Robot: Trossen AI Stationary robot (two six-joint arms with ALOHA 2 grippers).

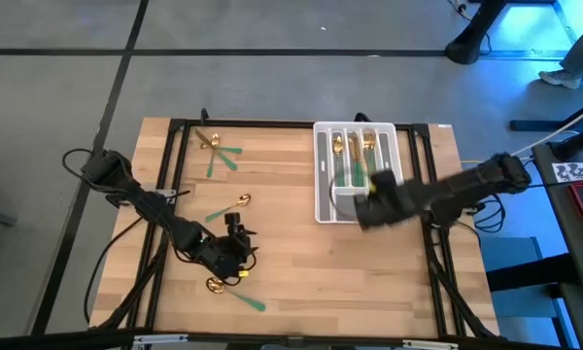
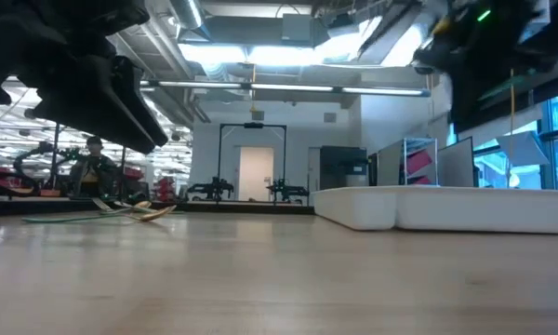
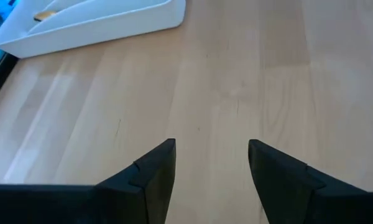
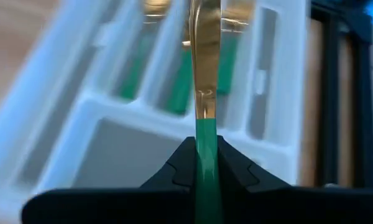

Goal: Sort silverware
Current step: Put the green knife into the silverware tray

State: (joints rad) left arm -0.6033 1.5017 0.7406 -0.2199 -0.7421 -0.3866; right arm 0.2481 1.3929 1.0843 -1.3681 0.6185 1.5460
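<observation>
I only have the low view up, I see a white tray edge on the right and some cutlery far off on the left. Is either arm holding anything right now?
Observer: Yes. The right gripper is shut on a green-handled piece with a gold head, above the tray.
Operator: And the left one?
Observer: The left gripper is open and empty over bare wood.
Operator: Is anything sorted already?
Observer: Several gold and green pieces already lie in the tray's long slots.
Operator: What is left on the table?
Observer: A spoon mid-table, three crossed pieces near the far edge, and another piece by the left gripper.
</observation>
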